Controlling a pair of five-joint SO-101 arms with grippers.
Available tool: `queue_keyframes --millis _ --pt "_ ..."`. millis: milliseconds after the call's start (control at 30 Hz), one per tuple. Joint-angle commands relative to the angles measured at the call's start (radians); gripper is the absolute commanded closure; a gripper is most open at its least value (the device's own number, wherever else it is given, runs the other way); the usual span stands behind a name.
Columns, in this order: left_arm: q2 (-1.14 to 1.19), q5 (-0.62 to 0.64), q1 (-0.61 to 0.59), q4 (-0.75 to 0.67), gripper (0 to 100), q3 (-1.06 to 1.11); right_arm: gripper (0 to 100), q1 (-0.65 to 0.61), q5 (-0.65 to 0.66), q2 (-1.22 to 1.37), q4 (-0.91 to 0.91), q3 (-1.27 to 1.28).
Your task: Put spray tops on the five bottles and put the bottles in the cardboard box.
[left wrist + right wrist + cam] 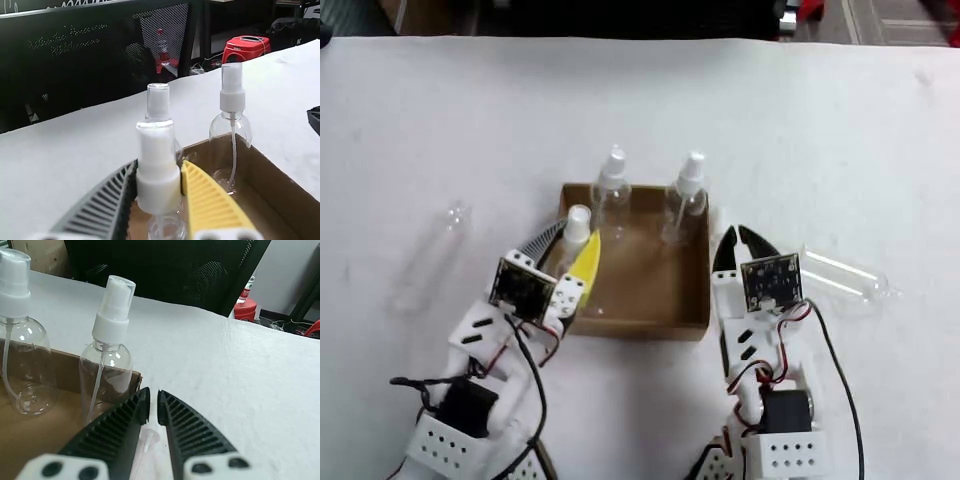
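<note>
Box: your cardboard box (635, 325) sits open on the table (820, 120), and every place below is given from it.
Left gripper: your left gripper (577, 240) hangs over the box's left wall. Its grey and yellow fingers are clamped on the white collar of a held bottle (578, 222).
Held bottle: you have it upright, spray top on, just inside the box's left wall. In the left wrist view the fingers (200, 200) press its collar from both sides.
Back bottles: two more bottles stand upright inside the box along its far wall, one toward the left (613, 190) and one at the right corner (687, 200). Both carry spray tops.
Right gripper: your right gripper (740, 240) sits just outside the box's right wall. Its black fingers are drawn together almost tip to tip, with nothing between them.
Loose bottle: a clear bottle (845, 275) lies on its side on the table, right of the box and beyond your right gripper.
Other loose bottle: a clear bottle (455, 213) lies on its side on the table well left of the box.
</note>
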Motion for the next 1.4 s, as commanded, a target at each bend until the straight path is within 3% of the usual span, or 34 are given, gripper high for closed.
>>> queue_keyframes --millis 0,133,233,600,800,1233,1367 --pt "-0.019 0.002 -0.007 0.021 90 -0.015 98.3 -0.005 0.009 -0.012 -0.004 0.023" --pt "-0.019 0.003 -0.005 0.135 83 -0.069 98.3 -0.005 0.009 -0.012 -0.004 0.023" --pt "-0.019 0.003 -0.005 0.193 83 -0.106 98.3 -0.005 0.009 -0.012 -0.004 0.023" --pt "-0.019 0.005 -0.015 0.204 82 -0.147 98.3 -0.005 0.009 -0.012 -0.004 0.023" --pt "-0.019 0.058 -0.013 0.307 81 -0.224 98.3 -0.005 0.009 -0.013 -0.004 0.023" --pt "-0.019 0.048 -0.018 0.414 79 -0.413 98.3 -0.005 0.009 -0.013 -0.004 0.023" --pt "-0.019 -0.002 -0.116 0.465 80 -0.557 98.3 -0.004 0.009 -0.013 -0.004 0.023"
